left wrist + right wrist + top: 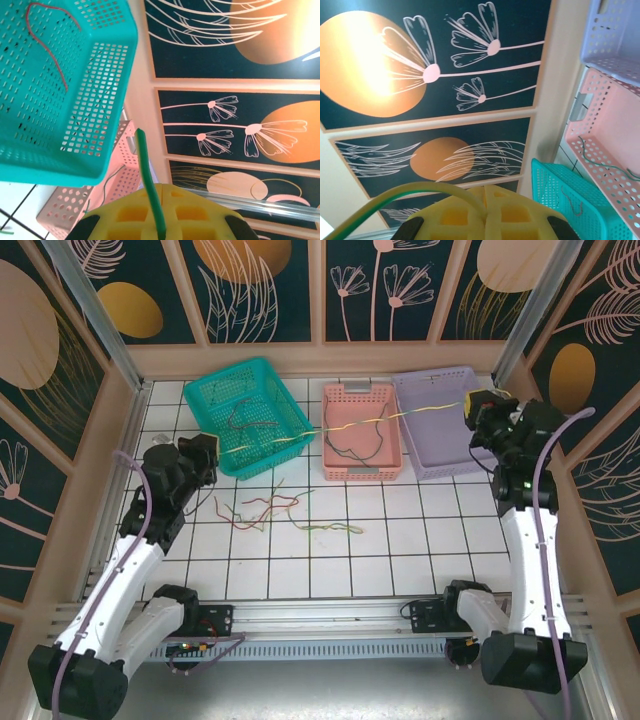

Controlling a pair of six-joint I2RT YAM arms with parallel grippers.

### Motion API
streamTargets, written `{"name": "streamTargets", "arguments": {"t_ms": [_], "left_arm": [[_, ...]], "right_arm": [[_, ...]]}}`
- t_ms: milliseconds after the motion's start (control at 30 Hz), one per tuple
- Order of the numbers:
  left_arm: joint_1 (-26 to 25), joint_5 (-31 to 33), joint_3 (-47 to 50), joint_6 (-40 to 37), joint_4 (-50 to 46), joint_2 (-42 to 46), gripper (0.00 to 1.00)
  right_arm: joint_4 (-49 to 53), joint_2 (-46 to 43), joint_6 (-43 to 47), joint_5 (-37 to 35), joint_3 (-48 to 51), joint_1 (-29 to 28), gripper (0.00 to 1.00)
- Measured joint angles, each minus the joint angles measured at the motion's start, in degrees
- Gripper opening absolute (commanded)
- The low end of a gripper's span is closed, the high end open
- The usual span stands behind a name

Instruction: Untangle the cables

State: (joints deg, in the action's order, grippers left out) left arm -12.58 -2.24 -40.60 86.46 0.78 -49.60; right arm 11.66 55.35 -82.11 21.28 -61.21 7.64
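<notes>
item: yellow-green cable (385, 417), taut between left pincer (207, 452) and right pincer (472, 404), both clamped on it. handling: grip firmly, ease clear of loose cables (262, 508).

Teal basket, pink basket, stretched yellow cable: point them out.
teal basket (225, 372): top view, far rim.
pink basket (365, 473): top view, near wall.
stretched yellow cable (385, 417): top view, mid-span over pink basket.

Overhead view down; wrist views upward at wall (225, 45); share teal basket (50, 125).
</notes>
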Motion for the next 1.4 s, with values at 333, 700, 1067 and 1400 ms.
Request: {"name": "streamTargets", "arguments": {"t_ms": [333,700,1067,1400], "left_arm": [[0.0,-0.8,-1.9,-18.4,15.0,-2.2,0.00],[-0.7,-3.3,-7.2,-30.4,19.2,-3.9,0.00],[-0.8,-5.0,-10.3,-32.4,19.1,-6.6,0.00],[-1.4,-11.7,-26.7,-26.6,22.4,-20.0,0.00]], "right_arm": [[12.9,2.1,-2.3,2.2,-0.3,4.0,0.00],[14.1,4.1,-4.0,12.2,9.2,8.5,0.00],[13.8,4.2,-3.5,15.3,11.9,10.3,0.00],[12.5,10.6,8.0,7.7,0.2,7.1,0.41]]}}
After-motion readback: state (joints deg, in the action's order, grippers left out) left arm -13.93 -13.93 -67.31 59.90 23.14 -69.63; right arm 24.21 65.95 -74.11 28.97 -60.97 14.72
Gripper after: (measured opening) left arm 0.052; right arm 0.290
